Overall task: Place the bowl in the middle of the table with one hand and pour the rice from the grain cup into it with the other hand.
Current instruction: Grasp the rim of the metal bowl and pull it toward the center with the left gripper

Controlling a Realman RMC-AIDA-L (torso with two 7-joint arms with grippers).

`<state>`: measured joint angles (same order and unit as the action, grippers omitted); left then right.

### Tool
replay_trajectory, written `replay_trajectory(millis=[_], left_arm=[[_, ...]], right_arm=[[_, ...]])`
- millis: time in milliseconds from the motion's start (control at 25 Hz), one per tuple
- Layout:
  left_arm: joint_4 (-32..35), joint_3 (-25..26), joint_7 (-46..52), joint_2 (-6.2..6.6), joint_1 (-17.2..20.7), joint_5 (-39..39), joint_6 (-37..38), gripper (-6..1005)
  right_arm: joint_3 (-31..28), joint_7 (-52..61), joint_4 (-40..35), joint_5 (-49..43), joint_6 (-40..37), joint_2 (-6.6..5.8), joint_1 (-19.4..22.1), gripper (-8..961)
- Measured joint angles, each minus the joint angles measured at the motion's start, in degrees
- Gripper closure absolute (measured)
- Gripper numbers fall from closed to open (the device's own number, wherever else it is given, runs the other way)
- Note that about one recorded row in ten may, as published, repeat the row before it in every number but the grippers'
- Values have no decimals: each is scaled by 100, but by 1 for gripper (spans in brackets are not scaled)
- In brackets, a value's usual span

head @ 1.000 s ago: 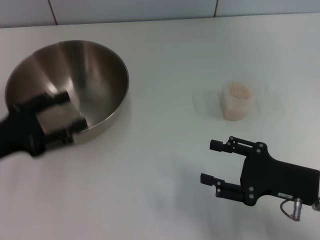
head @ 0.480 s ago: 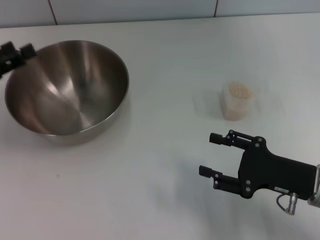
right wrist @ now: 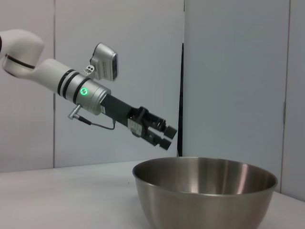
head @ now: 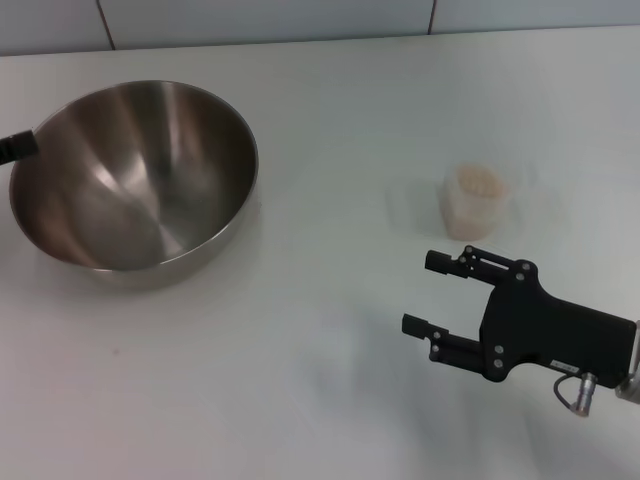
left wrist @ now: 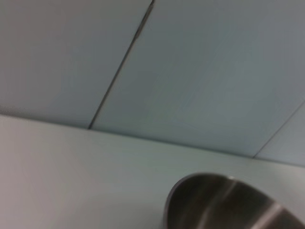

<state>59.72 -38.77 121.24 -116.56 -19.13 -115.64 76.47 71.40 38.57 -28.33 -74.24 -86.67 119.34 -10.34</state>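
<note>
The steel bowl (head: pixel 135 180) stands upright and empty on the left part of the white table (head: pixel 300 380); it also shows in the left wrist view (left wrist: pixel 228 205) and the right wrist view (right wrist: pixel 205 195). My left gripper (right wrist: pixel 165 135) hovers above and behind the bowl's left rim, open and holding nothing; only one fingertip (head: pixel 18 147) shows at the head view's left edge. The clear grain cup (head: pixel 475 203) stands upright at the right, filled with rice (head: pixel 478 182). My right gripper (head: pixel 421 293) is open and empty, just in front of the cup and apart from it.
A tiled wall (head: pixel 300 20) runs along the table's far edge. The left arm's silver-and-white links (right wrist: pixel 57 81) reach in above the table in the right wrist view.
My left gripper has pulled off the bowl's near rim and moved out to the far left. The bowl has stayed put. The right gripper has shifted only slightly.
</note>
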Motion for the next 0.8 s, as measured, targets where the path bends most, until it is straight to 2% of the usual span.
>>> replay_trajectory(millis=[520, 800], left_arm=[[2, -46, 302, -122, -184, -869, -101, 275], [-85, -67, 372, -137, -299, -1086, -193, 285]], right_arm=[[-63, -26, 12, 15, 28, 2, -73, 249], [-66, -26, 12, 15, 39, 2, -99, 249]])
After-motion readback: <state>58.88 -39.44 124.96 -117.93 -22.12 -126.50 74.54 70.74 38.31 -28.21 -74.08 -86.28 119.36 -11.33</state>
